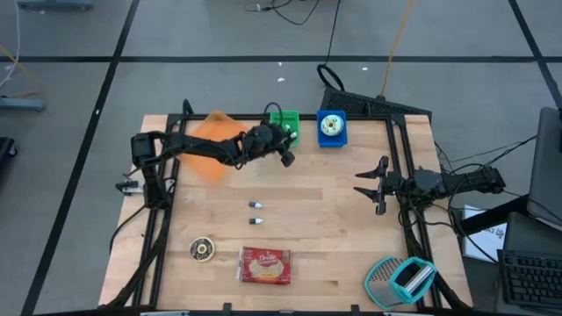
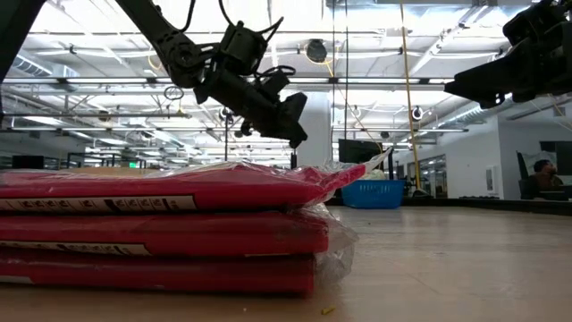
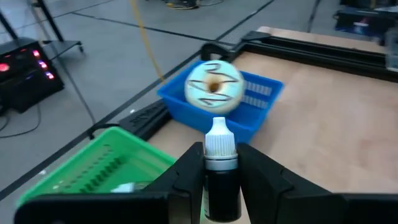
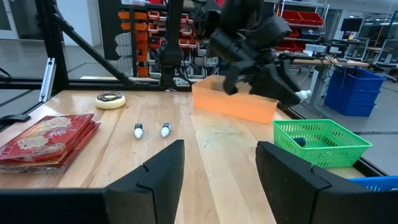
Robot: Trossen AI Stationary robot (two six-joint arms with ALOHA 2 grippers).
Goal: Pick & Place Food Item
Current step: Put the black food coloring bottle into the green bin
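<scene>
Your left gripper (image 1: 286, 158) pinches a small dark bottle (image 3: 221, 180) with a white cap, held above the desk (image 1: 334, 228) beside the green basket (image 1: 285, 123). The bottle's long axis runs along the fingers, cap pointing forward toward the blue basket (image 3: 258, 99) holding a frosted donut (image 3: 215, 86). Your right gripper (image 1: 373, 186) waits near the desk's right edge, fingers spread and empty.

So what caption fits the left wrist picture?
Left pincer holding a small dropper bottle above the green basket.
</scene>
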